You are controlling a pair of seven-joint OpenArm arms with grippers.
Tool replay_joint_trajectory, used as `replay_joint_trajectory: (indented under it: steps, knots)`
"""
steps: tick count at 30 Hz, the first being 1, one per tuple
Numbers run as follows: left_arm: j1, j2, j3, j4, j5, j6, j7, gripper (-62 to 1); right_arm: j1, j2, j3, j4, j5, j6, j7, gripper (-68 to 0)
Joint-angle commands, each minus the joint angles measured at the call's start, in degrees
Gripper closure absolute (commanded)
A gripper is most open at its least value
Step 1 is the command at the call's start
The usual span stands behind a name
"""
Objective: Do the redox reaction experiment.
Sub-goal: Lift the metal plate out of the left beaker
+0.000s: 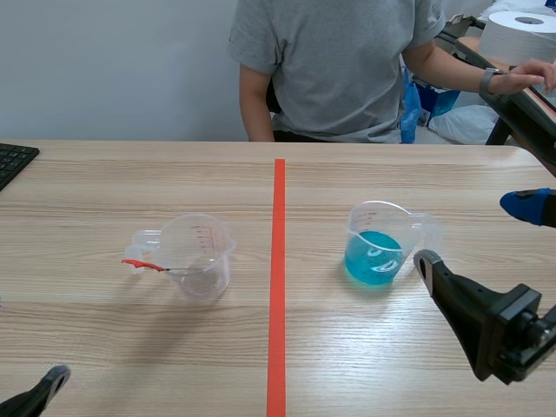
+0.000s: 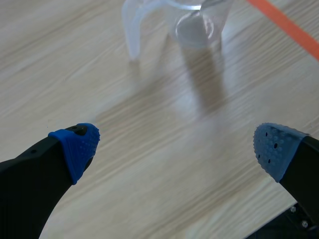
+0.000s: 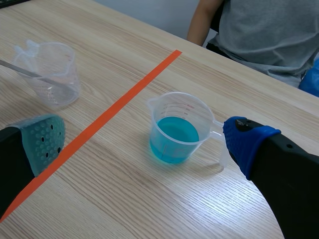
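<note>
I hold the right gripper (image 3: 144, 142) spread wide just short of the blue cup (image 3: 174, 132), likely to take its handle; the clear cup (image 1: 195, 256) stands well apart from it, left gripper (image 2: 182, 147) likewise spread.

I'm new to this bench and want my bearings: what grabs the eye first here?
The beaker of bright blue liquid stands right of the orange-red tape line, just ahead of the open fingers of the right gripper. Left of the line stands a clear beaker with a red-tipped stick in it. A person in a grey shirt sits across the table.
</note>
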Motion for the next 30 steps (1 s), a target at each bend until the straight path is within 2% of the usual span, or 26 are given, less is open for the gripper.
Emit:
replay_joint_trajectory:
  steps: [1,9,15,19,22,26,30]
  knots:
    - [1.2,0.7,-0.7,-0.7,-0.2,0.3,-1.0,-62.3,0.5,0.0,0.7,0.7,0.4,0.0,0.9,-67.9]
    - [5.3,4.6,-3.0,-7.7,-0.4,3.1,-1.0,-62.3,0.5,0.0,0.7,0.8,-0.3,0.0,0.9,-67.9]
    - [5.8,9.5,-3.0,-14.0,-0.4,3.3,-1.3,-62.3,0.5,0.2,0.7,0.8,-0.5,0.5,2.4,-67.9]
    - [5.7,12.4,-2.9,-18.0,-0.4,3.3,-1.5,-62.3,0.5,0.2,0.7,0.8,-2.0,2.6,3.0,-67.9]
    - [5.4,13.7,-2.8,-20.5,-0.4,3.2,-2.7,-62.3,0.5,0.2,0.7,0.8,-3.0,3.1,4.2,-67.9]
    - [4.0,14.7,-2.8,-23.1,-0.4,3.1,-4.4,-62.3,0.7,0.5,0.7,0.8,-5.4,3.6,6.8,-67.9]
    - [0.9,14.7,-2.8,-26.1,-0.4,3.1,-4.2,-62.3,0.7,1.8,0.6,0.8,-7.6,5.7,9.9,-67.9]
